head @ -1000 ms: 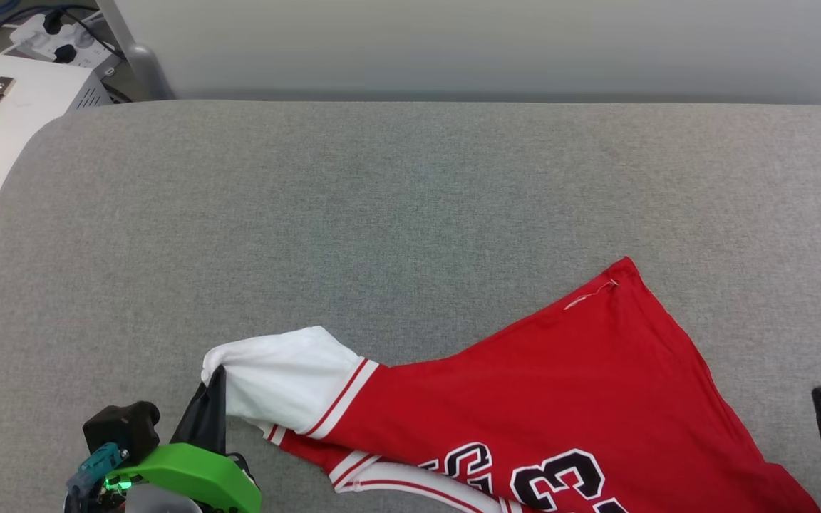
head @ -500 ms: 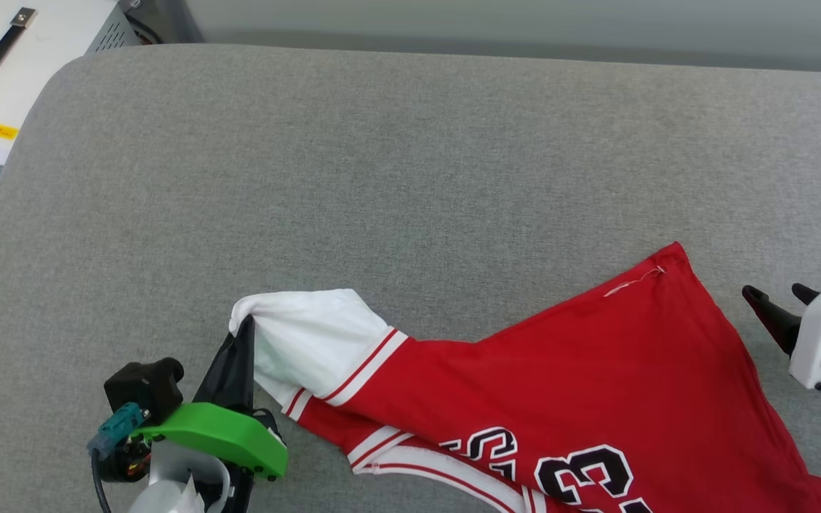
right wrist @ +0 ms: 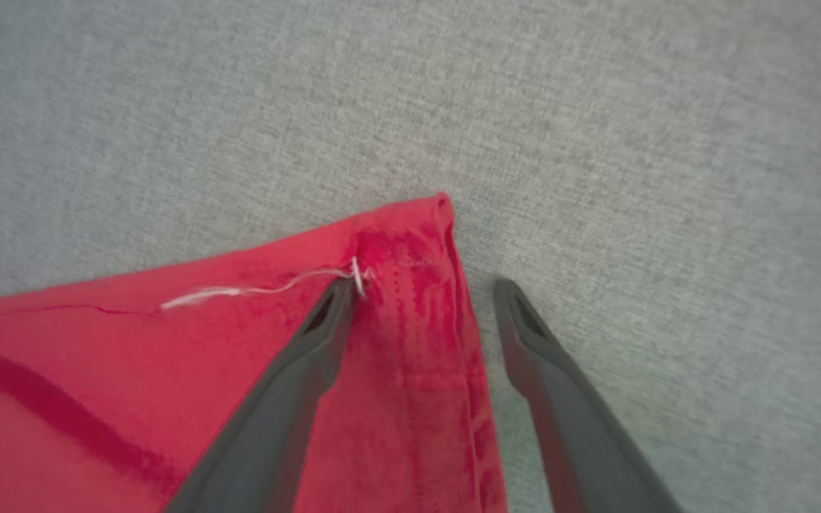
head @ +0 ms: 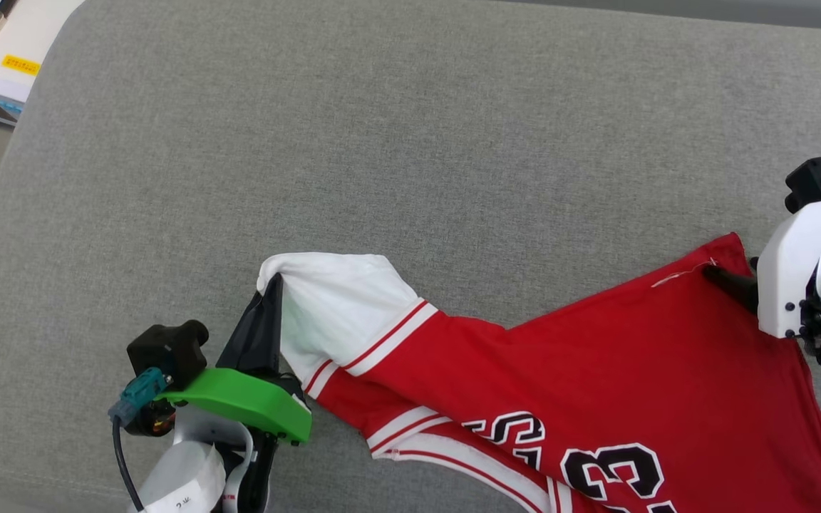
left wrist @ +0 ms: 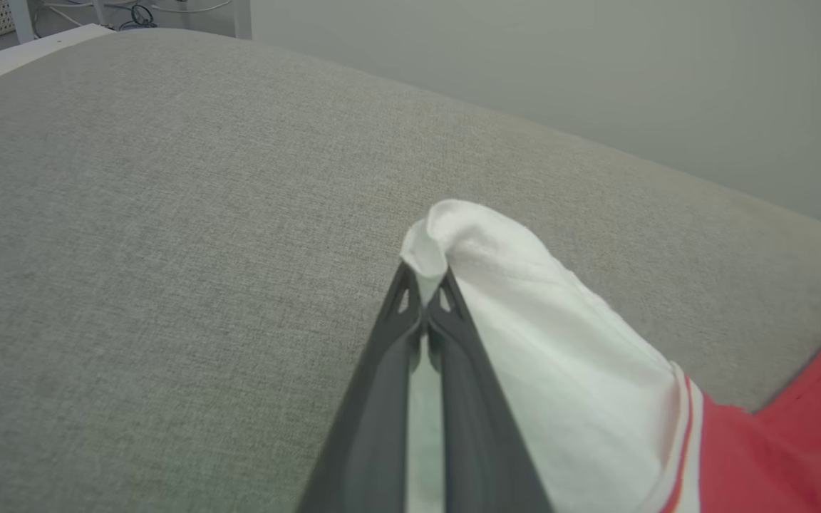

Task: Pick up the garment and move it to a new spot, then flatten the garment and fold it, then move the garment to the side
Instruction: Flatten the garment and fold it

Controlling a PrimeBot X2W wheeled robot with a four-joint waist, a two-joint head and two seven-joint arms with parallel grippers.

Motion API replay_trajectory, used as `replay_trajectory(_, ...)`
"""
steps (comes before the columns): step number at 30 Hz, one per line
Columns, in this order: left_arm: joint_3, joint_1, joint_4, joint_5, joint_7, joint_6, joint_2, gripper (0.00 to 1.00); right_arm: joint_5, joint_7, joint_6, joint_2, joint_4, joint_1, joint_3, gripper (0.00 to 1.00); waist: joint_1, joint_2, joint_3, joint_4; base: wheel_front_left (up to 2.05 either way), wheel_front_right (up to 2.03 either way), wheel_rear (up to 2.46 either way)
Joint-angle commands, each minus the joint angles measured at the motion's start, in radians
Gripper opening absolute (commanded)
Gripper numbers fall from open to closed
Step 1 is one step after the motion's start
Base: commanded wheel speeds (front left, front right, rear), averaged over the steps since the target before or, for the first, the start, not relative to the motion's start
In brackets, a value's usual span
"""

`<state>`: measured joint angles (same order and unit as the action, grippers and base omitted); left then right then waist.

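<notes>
Garment [head: 581,370] lies crosswise, sleeve [head: 343,306] pinched in left hand [head: 275,281], right hand [right wrist: 425,285] agape astride corner [right wrist: 417,228].

- Light bright, soft and even, with no hard highlights or glare on the grey surface [head: 410,142].
- Shadows are faint and diffuse: a thin dark edge under the white sleeve [head: 339,306], and a soft patch below the left gripper [head: 275,279].
- Head view is sharp centre to edge. The garment [head: 596,370] is a saturated red with crisp numerals, and the weave of the grey cloth is visible.
- Left wrist view: the sleeve tip is in fair focus, and the gripper's own fingers [left wrist: 382,399] go soft towards the bottom edge. The surface's far edge bows from wide-angle distortion. The wall [left wrist: 596,85] is evenly lit.
- Right wrist view is soft throughout. The red is blotchy and smeared at lower left, the grey has a cool bluish cast, and the right gripper [right wrist: 422,285] blurs low in the frame.
</notes>
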<state>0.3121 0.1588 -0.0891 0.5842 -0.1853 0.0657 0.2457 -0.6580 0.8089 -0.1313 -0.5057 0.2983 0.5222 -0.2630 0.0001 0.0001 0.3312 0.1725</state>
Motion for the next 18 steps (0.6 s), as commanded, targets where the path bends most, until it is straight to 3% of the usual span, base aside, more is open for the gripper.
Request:
replay_trajectory(1, -0.001, 0.022, -0.007, -0.013, -0.009, -0.007, -0.006, 0.0, -0.013, 0.011, 0.001, -0.001, 0.033, 0.006, -0.022, 1.0, -0.0001, -0.0001, 0.023, 0.019, 0.0, 0.0, 0.0)
replay_trajectory(4, -0.001, 0.025, -0.022, -0.01, -0.015, -0.009, -0.009, 0.0, -0.039, 0.044, 0.001, 0.005, 0.086, -0.007, -0.058, 1.0, -0.0001, -0.0001, 0.027, 0.021, 0.0, 0.0, 0.0)
replay_trajectory(5, -0.002, 0.025, -0.027, -0.007, -0.017, -0.01, -0.01, 0.0, -0.048, 0.056, 0.001, 0.009, 0.101, -0.013, -0.068, 0.49, -0.0001, -0.0001, 0.027, 0.019, 0.0, 0.0, 0.0)
replay_trajectory(7, -0.004, 0.022, -0.036, -0.004, -0.021, -0.011, -0.01, 0.0, -0.063, 0.074, 0.001, 0.013, 0.122, -0.021, -0.085, 0.0, -0.0001, -0.0001, 0.022, 0.016, 0.0, 0.0, 0.0)
replay_trajectory(11, -0.008, 0.008, -0.053, 0.003, -0.025, -0.009, -0.007, 0.0, -0.084, 0.066, 0.001, 0.018, 0.132, -0.014, -0.106, 0.0, -0.0001, -0.0001, 0.001, 0.005, 0.0, 0.0, 0.0)
replay_trajectory(18, -0.024, -0.014, -0.054, 0.015, -0.022, -0.005, 0.015, 0.0, -0.094, -0.062, 0.001, 0.005, 0.121, 0.038, -0.089, 0.0, -0.0001, -0.0001, -0.078, -0.017, 0.0, 0.0, 0.0)
